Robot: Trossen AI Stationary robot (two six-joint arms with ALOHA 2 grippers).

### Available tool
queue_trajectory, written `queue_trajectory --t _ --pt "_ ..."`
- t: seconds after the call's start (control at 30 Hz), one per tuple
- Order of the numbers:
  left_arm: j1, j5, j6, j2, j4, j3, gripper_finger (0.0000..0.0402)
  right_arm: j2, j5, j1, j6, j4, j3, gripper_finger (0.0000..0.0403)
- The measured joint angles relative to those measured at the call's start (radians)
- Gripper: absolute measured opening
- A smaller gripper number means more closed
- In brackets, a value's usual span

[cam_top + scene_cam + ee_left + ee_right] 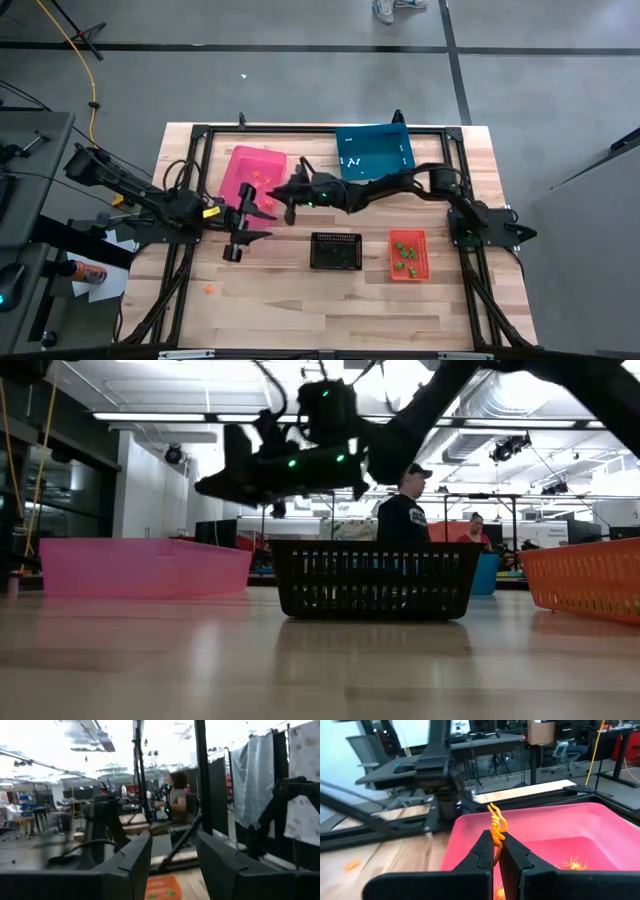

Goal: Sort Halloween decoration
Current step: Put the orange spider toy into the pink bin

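My right hand (pixel 496 851) is pinched on an orange trinket (pixel 496 827), hovering at the near rim of the pink bin (pixel 243 165); drop comes next, I'd say. Sorted so far: orange pieces in pink (pixel 572 865), green ones in the red bin (pixel 406 254), a few white in the blue bin (pixel 375 150). Black bin (pixel 335 251): contents unclear. Left hand (pixel 232 232) waits spread, empty, near the table's left side. One orange stray (pixel 209 290) remains on the table (pixel 300 310), so nearly done.

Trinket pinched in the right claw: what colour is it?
Orange; the trinket shows best in the right wrist view, held over the pink bin.
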Motion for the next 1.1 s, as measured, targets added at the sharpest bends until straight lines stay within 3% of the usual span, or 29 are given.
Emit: queue_trajectory --t 0.33,0.57,0.8,1.1 --pt "-0.026 -0.029 -0.042 0.002 -0.028 0.0 0.0143 0.14 -0.014 -0.04 0.132 -0.046 0.16 0.0025" --pt "-0.026 -0.03 -0.031 0.002 -0.02 0.0 0.0143 0.147 -0.019 -0.043 0.128 -0.179 0.215 0.0126" --pt "-0.026 -0.03 -0.016 0.002 -0.027 0.0 0.0143 0.127 -0.053 -0.041 0.007 -0.23 0.227 0.0218" --pt "-0.027 -0.03 -0.044 0.002 -0.064 0.0 0.0143 0.004 -0.09 -0.017 -0.163 -0.65 0.226 0.0231"
